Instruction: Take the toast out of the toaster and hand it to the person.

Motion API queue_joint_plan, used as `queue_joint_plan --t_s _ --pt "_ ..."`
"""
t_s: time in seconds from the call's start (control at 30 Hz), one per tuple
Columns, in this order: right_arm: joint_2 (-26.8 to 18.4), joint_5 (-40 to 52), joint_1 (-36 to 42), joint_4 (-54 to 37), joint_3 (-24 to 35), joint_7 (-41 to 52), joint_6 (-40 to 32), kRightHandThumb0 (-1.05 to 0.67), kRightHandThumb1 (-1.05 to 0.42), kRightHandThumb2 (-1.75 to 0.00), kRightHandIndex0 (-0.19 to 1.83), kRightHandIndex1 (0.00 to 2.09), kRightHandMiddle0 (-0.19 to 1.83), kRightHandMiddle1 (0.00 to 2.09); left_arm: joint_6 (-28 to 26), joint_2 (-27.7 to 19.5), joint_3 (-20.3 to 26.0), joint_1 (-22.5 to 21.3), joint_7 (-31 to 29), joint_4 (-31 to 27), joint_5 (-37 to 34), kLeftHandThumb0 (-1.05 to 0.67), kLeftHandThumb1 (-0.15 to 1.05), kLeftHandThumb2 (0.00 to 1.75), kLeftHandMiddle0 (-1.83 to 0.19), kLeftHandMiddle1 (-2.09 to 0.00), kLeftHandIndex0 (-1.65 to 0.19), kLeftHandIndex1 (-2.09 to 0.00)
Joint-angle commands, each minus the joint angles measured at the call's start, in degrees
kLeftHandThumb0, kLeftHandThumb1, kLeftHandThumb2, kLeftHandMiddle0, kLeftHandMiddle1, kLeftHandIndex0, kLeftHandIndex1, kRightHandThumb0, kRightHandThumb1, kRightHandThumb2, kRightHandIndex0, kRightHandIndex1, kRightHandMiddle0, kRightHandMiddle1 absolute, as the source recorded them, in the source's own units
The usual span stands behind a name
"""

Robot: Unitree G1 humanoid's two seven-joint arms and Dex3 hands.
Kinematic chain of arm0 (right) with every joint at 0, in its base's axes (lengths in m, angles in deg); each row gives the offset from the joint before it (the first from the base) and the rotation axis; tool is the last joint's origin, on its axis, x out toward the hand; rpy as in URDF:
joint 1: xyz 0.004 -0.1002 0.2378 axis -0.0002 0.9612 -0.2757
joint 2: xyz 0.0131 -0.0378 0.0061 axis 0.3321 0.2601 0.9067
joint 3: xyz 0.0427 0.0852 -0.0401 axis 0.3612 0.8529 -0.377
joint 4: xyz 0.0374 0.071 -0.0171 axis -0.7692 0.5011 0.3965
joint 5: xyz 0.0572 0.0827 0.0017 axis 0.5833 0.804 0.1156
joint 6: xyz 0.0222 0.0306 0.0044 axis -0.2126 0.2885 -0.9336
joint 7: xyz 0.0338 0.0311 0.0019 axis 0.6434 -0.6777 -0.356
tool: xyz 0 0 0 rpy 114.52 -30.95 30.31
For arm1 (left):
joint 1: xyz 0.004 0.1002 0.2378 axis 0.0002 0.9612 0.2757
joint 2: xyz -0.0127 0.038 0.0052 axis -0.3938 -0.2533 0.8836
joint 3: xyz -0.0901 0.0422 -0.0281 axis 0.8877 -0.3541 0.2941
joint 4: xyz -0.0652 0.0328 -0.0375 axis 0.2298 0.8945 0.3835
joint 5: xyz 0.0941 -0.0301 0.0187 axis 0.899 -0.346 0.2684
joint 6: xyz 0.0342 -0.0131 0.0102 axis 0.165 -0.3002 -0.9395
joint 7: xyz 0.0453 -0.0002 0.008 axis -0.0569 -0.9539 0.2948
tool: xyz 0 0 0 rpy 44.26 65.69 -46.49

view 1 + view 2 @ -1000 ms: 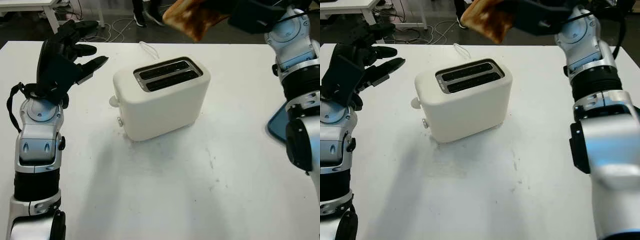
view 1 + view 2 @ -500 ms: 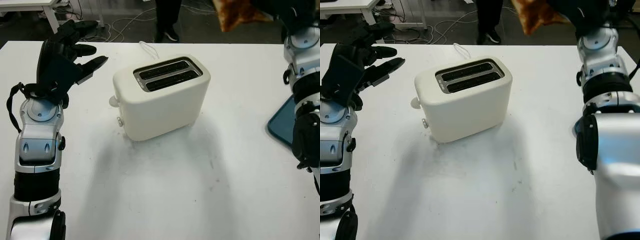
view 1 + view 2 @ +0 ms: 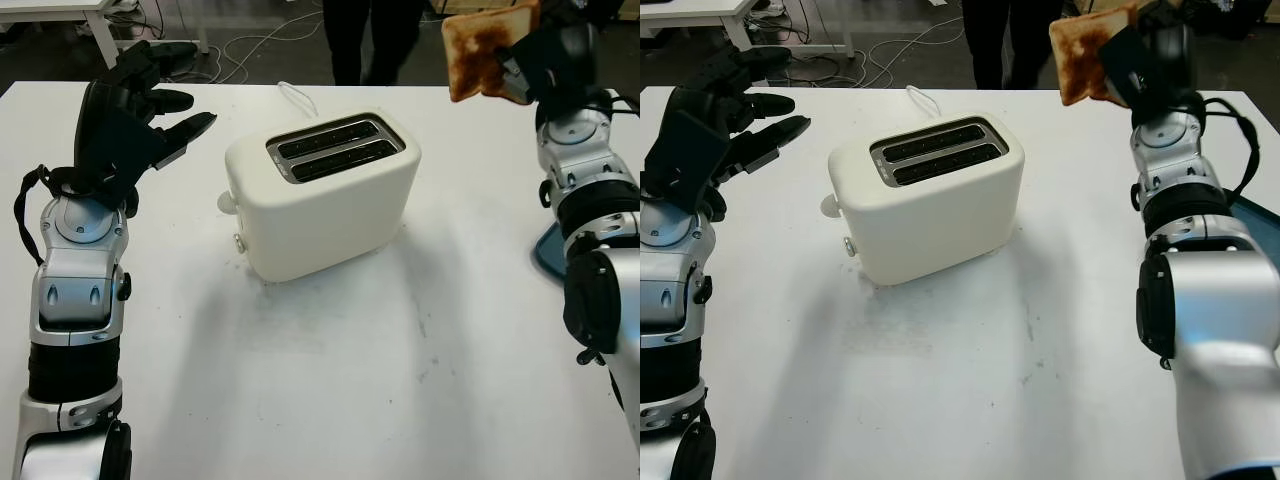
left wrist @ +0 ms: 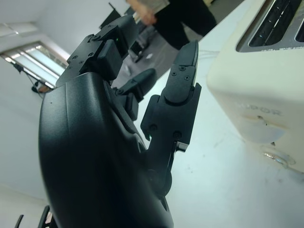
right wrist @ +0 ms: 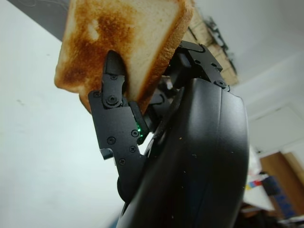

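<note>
The left hand (image 4: 128, 137) is open, holding nothing, its black fingers (image 4: 178, 90) raised above the white table (image 4: 223, 190). Just beside it stands the cream toaster (image 4: 259, 90), apart from the fingertips, its slots (image 4: 285, 21) dark. Beyond the table edge a person (image 4: 183, 19) stands, possibly holding something pale.

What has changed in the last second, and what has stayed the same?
The right robot hand carried the toast from above the toaster to the table's far right and turned it upright, without letting go. A person came to the far edge. The toaster and left robot hand stayed.
</note>
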Motion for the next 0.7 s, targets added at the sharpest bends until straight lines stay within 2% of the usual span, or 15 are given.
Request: queue_joint_plan --t_s 0.0,0.1,0.17,0.33,0.43,0.53,0.67 --pt "0.8 1.1 0.5 0.5 0.9 -0.4 -1.3 -0.13 -0.92 -0.45 0.73 1.75 0.39 1.75 0.4 -0.2 -0.1 0.1 0.2 -0.1 0.4 -0.28 0.91 0.00 -0.31 -0.88 -0.41 -0.41" --pt "1.5 1.9 0.9 0.5 1.9 -0.9 -2.1 -0.12 -0.92 -0.44 0.69 1.75 0.30 1.72 0.7 -0.3 -0.2 0.2 0.2 0.1 0.4 -0.28 0.91 0.00 -0.31 -0.88 -0.42 -0.41" --pt "1.6 2.3 1.2 0.5 2.4 -0.6 -2.2 -0.14 -0.92 -0.44 0.68 1.75 0.31 1.59 0.9 -0.4 -0.1 0.2 0.1 0.2 0.4 -0.28 0.91 0.00 -0.31 -0.88 -0.42 -0.41" --pt "1.9 2.6 1.7 0.5 2.5 -0.9 -2.1 -0.13 -0.92 -0.43 0.68 1.75 0.31 1.71 1.0 -0.4 -0.1 0.2 0.2 0.4 0.4 -0.29 0.91 0.00 -0.31 -0.88 -0.42 -0.41" --pt "1.8 1.3 2.3 0.4 1.4 -1.4 -1.0 -0.14 -0.92 -0.44 0.68 1.75 0.33 1.54 1.1 -0.4 -0.1 0.2 0.1 0.4 0.4 -0.29 0.91 0.00 -0.31 -0.89 -0.42 -0.41" --pt "2.1 2.5 2.8 0.3 2.3 -0.3 0.2 -0.13 -0.92 -0.45 0.70 1.75 0.28 1.70 1.3 -0.5 -0.2 0.1 0.1 0.5 0.4 -0.29 0.91 0.00 -0.32 -0.89 -0.42 -0.41" --pt "2.5 1.7 3.2 0.3 1.4 -1.6 1.0 -0.13 -0.92 -0.44 0.73 1.75 0.33 1.64 1.4 -0.4 -0.3 0.1 0.2 0.6 0.6 -0.29 0.91 0.00 -0.31 -0.89 -0.42 -0.41"
